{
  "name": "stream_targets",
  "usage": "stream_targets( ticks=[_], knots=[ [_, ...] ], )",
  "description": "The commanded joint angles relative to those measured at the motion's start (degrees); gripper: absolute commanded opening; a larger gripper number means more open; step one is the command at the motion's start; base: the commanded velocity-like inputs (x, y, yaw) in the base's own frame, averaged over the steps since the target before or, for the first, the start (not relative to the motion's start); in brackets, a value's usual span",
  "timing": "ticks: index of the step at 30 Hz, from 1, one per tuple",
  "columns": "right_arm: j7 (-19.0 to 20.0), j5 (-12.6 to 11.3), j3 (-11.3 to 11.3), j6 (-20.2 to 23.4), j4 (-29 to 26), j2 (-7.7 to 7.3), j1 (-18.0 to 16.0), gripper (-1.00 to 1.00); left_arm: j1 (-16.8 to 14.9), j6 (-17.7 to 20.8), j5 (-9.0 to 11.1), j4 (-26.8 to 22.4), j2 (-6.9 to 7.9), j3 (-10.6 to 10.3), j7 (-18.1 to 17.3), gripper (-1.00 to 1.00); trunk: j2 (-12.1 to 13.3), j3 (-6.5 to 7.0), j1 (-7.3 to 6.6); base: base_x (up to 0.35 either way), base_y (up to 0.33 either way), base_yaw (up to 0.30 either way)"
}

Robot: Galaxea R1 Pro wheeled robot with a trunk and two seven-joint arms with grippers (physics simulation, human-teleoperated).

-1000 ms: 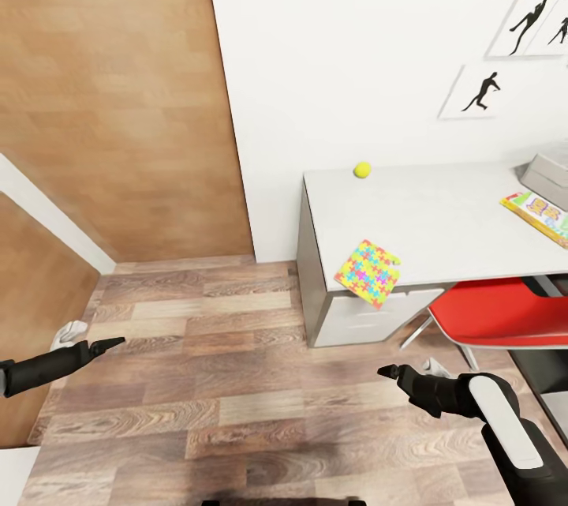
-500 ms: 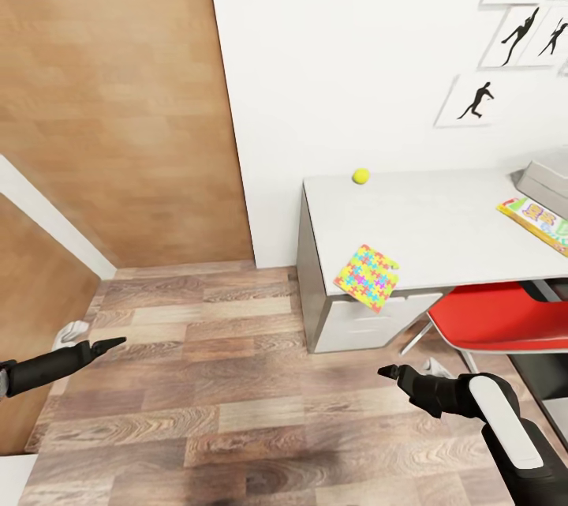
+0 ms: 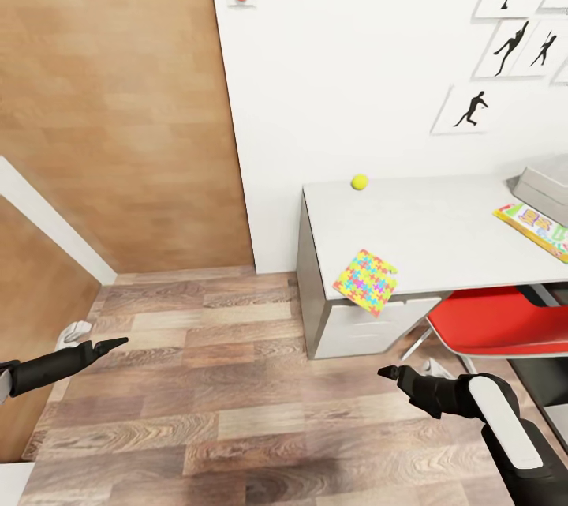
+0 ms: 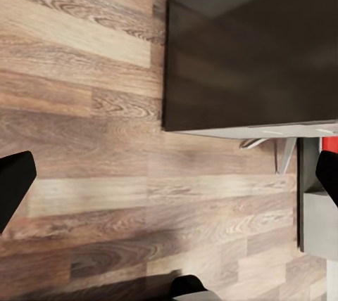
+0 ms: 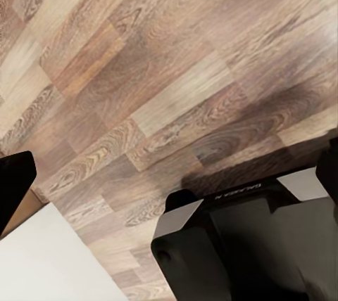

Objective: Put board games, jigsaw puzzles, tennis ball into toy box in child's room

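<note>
- Tennis ball on counter, 12 o'clock edge.
- Jigsaw puzzle overhangs 6 o'clock edge.
- Left gripper, right gripper: both wide open, empty, over floor.

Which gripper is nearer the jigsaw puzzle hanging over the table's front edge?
Right. The right gripper hangs over the floor just below the jigsaw puzzle in the head view; the left gripper is far off to its left, near the door.

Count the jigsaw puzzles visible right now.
1. A puzzle lies on the table at its front edge, one corner hanging over, near the left end. A second may be out of frame to the right.
</note>
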Motion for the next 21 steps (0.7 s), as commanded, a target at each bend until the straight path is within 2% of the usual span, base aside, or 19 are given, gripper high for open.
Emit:
stream_targets(
  ticks=[1,9,21],
  knots=[
    [-0.6,-0.6,0.0,0.2,-0.1,0.00,0.0,1.00,0.0,0.5,0.2,0.0,0.00,0.1,0.0,1.00,-0.1,0.01,0.03,0.000,0.000,0.000],
    [-0.7,-0.6,0.0,0.2,0.0,0.00,0.0,1.00,0.0,1.0,0.4,0.0,0.03,0.5,3.6,1.00,-0.1,0.77,0.03,0.000,0.000,0.000],
    [-0.7,-0.5,0.0,0.1,0.0,0.00,0.0,1.00,0.0,1.1,0.5,0.0,-0.17,0.5,4.4,1.00,-0.1,1.92,0.03,0.000,0.000,0.000]
  ],
)
